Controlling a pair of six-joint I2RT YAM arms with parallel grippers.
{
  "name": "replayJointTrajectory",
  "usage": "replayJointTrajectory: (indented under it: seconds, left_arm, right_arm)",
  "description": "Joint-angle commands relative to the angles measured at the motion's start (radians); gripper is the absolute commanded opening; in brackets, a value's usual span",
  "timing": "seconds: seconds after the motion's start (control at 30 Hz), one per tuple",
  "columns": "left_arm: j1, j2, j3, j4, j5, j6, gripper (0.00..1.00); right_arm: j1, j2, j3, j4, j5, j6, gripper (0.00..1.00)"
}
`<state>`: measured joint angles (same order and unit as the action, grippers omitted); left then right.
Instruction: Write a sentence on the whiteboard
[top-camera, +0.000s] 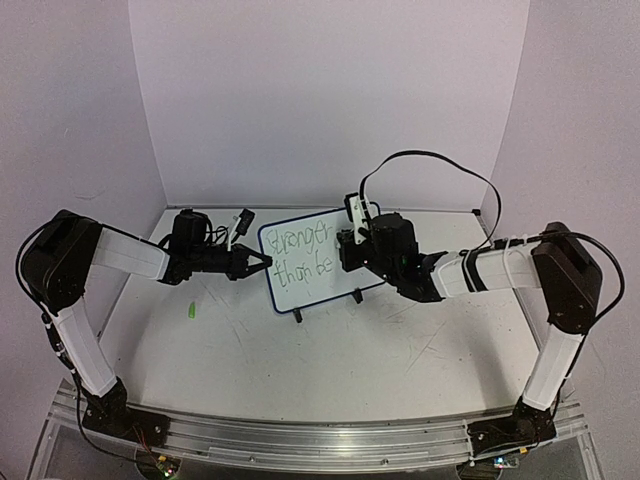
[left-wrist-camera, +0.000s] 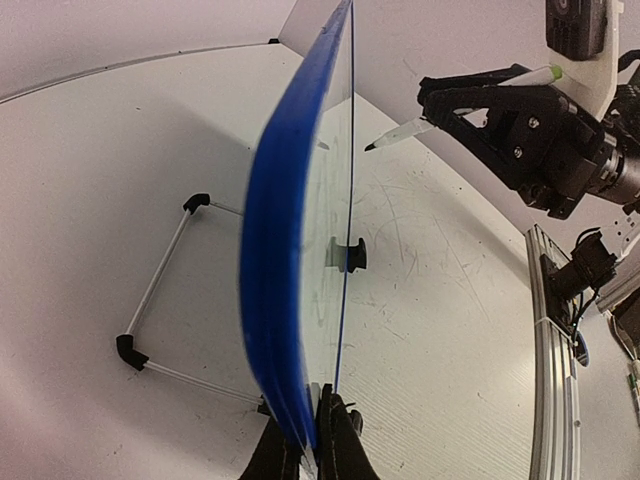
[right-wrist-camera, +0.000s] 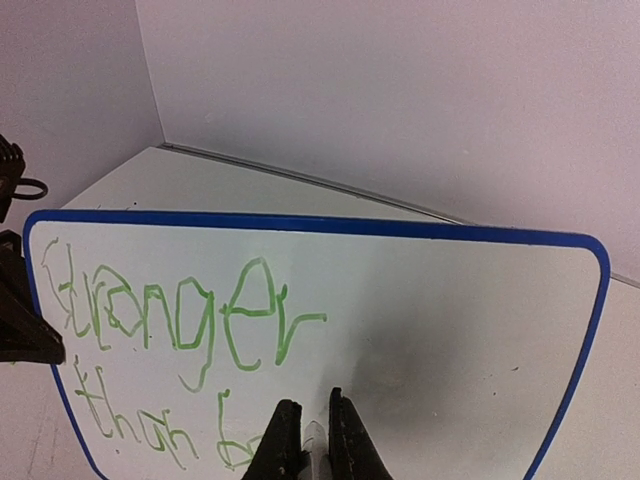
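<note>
From above, the whiteboard (top-camera: 325, 278) stands upright on the desk (top-camera: 300, 350) between the two tools. The left tool (top-camera: 260, 263) is clamped on its edge, and the right tool (top-camera: 345, 250) is close against its face. The sentence (top-camera: 300, 255) lies just left of the right tool.

In the left wrist view, the board runs edge-on straight ahead of the left tool's shut fingers (left-wrist-camera: 338, 445). The right tool grips the pen (left-wrist-camera: 410, 130), whose tip appears just short of the writing face.

In the right wrist view, the right tool pinches the pen. "Stronger" sits above and to its left, and "than b…" ends beside it.

The second line looks half written. Next the tip must touch down lightly just right of the last letter, with the board held steady.
</note>
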<state>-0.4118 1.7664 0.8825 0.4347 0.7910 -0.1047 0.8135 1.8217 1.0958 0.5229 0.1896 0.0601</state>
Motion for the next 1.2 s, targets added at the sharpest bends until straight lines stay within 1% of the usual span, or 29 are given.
replayJointTrajectory:
  seconds: [0.0, 0.37, 0.73, 1.17]
  left_arm:
    - [0.011, 0.007, 0.013, -0.067, -0.136, 0.103, 0.00]
    - [0.011, 0.013, 0.017, -0.067, -0.134, 0.103, 0.00]
    - [0.011, 0.015, 0.016, -0.067, -0.136, 0.103, 0.00]
    - [0.011, 0.014, 0.015, -0.067, -0.138, 0.128, 0.00]
  right_arm:
    - [-0.004, 0.026, 0.048, 0.013, 0.025, -0.002, 0.00]
    - [-0.006, 0.048, 0.060, 0.012, 0.070, -0.005, 0.00]
    - [-0.007, 0.080, 0.086, 0.009, 0.034, -0.011, 0.00]
    - [0.014, 0.061, 0.029, -0.005, 0.011, 0.033, 0.00]
